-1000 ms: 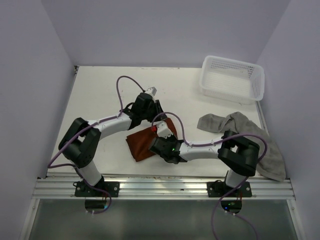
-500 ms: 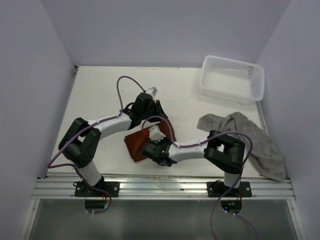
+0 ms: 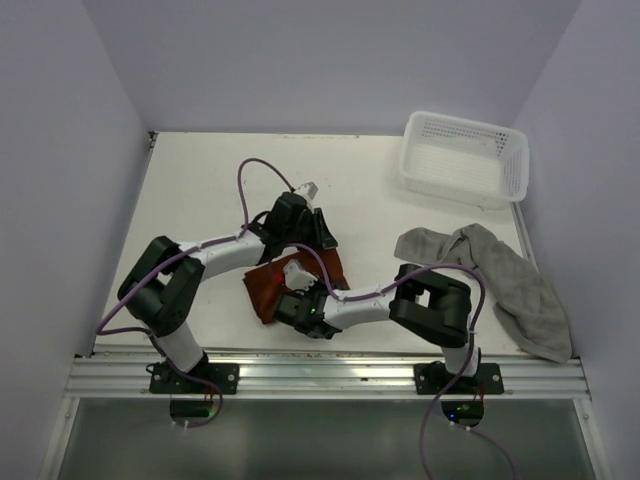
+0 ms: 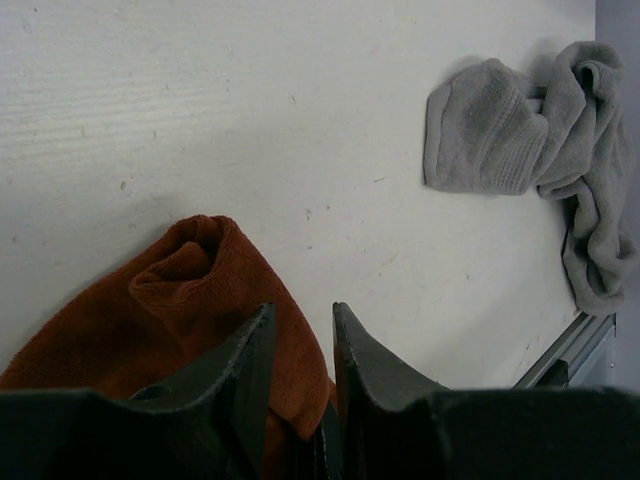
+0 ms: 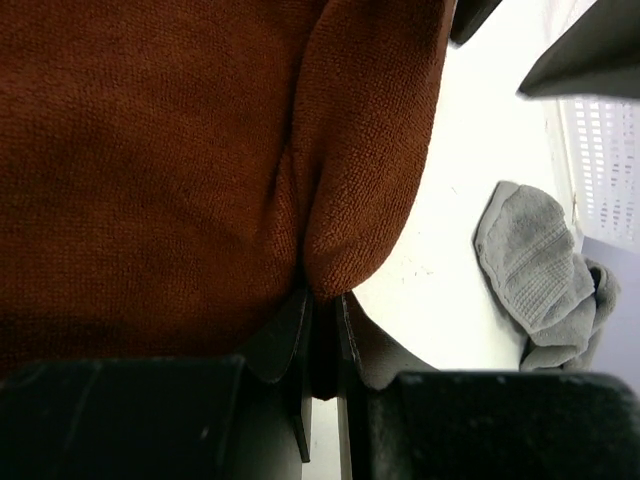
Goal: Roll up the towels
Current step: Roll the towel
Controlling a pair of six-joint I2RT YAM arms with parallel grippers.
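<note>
In the top view my left tool (image 4: 300, 318) sits just left of centre, its jaws part open above the rust-brown cloth towel (image 3: 262, 292). That towel lies bunched at the middle of the white worktop (image 3: 200, 190). My right tool (image 5: 322, 300) is clamped on the end of a fold. The crumpled grey cloth towel (image 3: 500, 275) lies at the right, below the white plastic mesh basket (image 3: 452, 190).

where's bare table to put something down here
Free: the far-left corner of the table beside the wall, and the far strip left of the basket. Crowded: near centre, where both arms meet over the rust-brown towel, and the right edge under the grey towel.
</note>
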